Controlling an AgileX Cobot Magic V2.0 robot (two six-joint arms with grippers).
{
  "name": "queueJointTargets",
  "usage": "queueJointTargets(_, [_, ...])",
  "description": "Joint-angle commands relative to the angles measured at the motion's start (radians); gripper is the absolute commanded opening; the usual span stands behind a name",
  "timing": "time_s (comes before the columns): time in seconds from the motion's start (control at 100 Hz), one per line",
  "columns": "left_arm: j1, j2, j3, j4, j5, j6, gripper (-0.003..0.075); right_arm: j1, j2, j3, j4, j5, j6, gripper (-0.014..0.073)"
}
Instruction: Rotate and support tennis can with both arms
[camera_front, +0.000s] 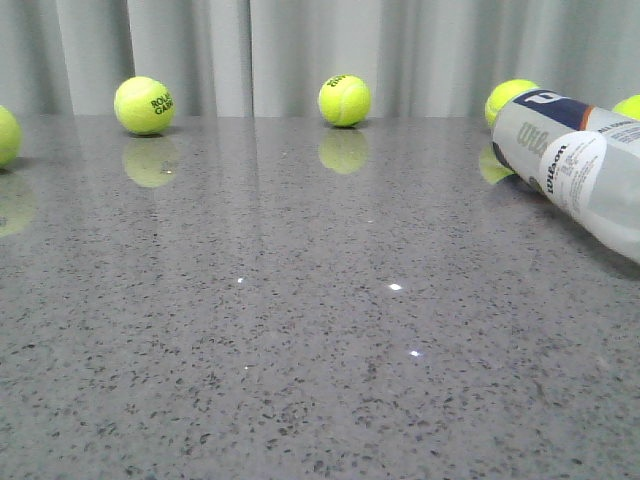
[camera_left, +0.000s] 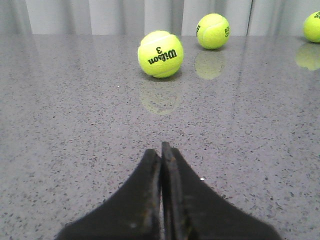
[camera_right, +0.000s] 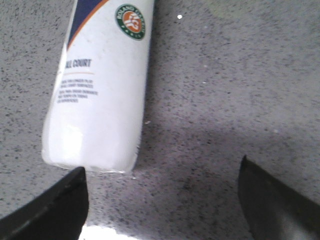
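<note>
Bright, even light; glossy table (camera_front: 300, 350) mirrors balls (camera_front: 344, 100).

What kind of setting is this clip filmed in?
Probably a staged test bench, not a home or court: a bare speckled grey tabletop, a plain pale curtain close behind it, and only loose tennis balls and a tennis can lying on its side.

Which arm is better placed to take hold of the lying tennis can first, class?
Right. The right gripper is open with the tennis can just ahead of its fingers. The left gripper is shut and faces a Wilson tennis ball, with no can in its view.
</note>
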Motion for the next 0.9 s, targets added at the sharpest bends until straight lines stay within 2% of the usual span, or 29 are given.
queueJointTargets(0.0, [-0.008, -0.027, 0.045, -0.001, -0.074, -0.011, -0.0019, -0.004, 0.052, -0.091, 0.07, -0.001, -0.02, 0.0629])
queueJointTargets(0.1, [-0.008, -0.027, 0.045, -0.001, -0.074, -0.011, -0.0019, 0.001, 0.137, -0.163, 0.133, 0.06, -0.044, 0.0629])
queueJointTargets(0.24, [-0.008, -0.027, 0.045, -0.001, -0.074, -0.011, -0.0019, 0.035, 0.266, -0.264, 0.144, 0.123, -0.058, 0.0629])
queueJointTargets(0.76, [-0.008, -0.027, 0.045, -0.001, -0.074, -0.011, -0.0019, 0.037, 0.684, -0.46, 0.175, 0.119, -0.038, 0.0627])
queueJointTargets(0.83, [-0.008, -0.027, 0.045, -0.001, -0.074, -0.011, -0.0019, 0.037, 0.706, -0.463, 0.18, 0.119, -0.038, 0.0577])
queueJointTargets(0.89, [-0.008, -0.027, 0.045, -0.001, -0.074, -0.011, -0.0019, 0.037, 0.714, -0.463, 0.18, 0.119, -0.038, 0.047])
